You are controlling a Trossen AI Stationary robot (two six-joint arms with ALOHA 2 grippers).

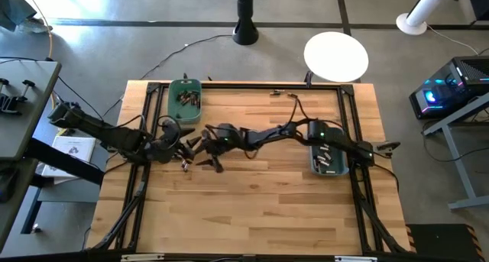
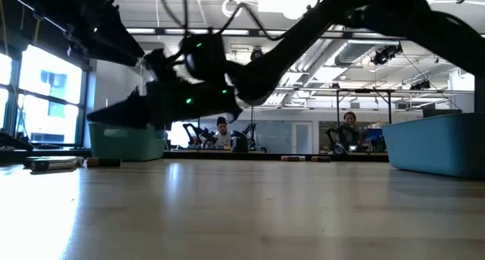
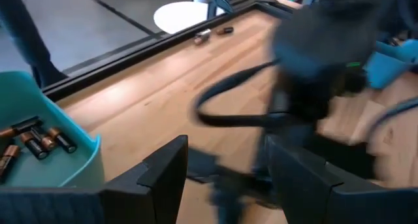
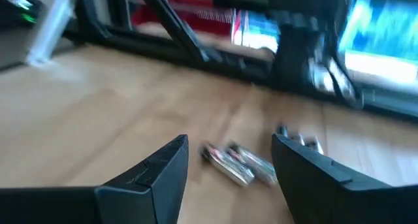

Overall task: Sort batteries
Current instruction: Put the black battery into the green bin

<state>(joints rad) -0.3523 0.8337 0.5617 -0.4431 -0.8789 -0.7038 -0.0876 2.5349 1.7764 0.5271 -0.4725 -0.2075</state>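
Loose batteries (image 4: 238, 164) lie on the worktop (image 1: 252, 208) toward its left side, directly ahead of the right end effector (image 4: 230, 165), whose fingers stand half open and empty. The left end effector (image 3: 225, 178), also half open and empty, sits just beside it. Risk: the two arms crowd one spot and could collide or knock cells away. The green bin (image 1: 185, 94) at the far left corner holds sorted cells; the blue-grey bin (image 1: 327, 161) sits near the right edge. The near half is open room.

Both arms reach inward — left pincer (image 1: 186, 145) and right pincer (image 1: 208, 156) half open, close together.
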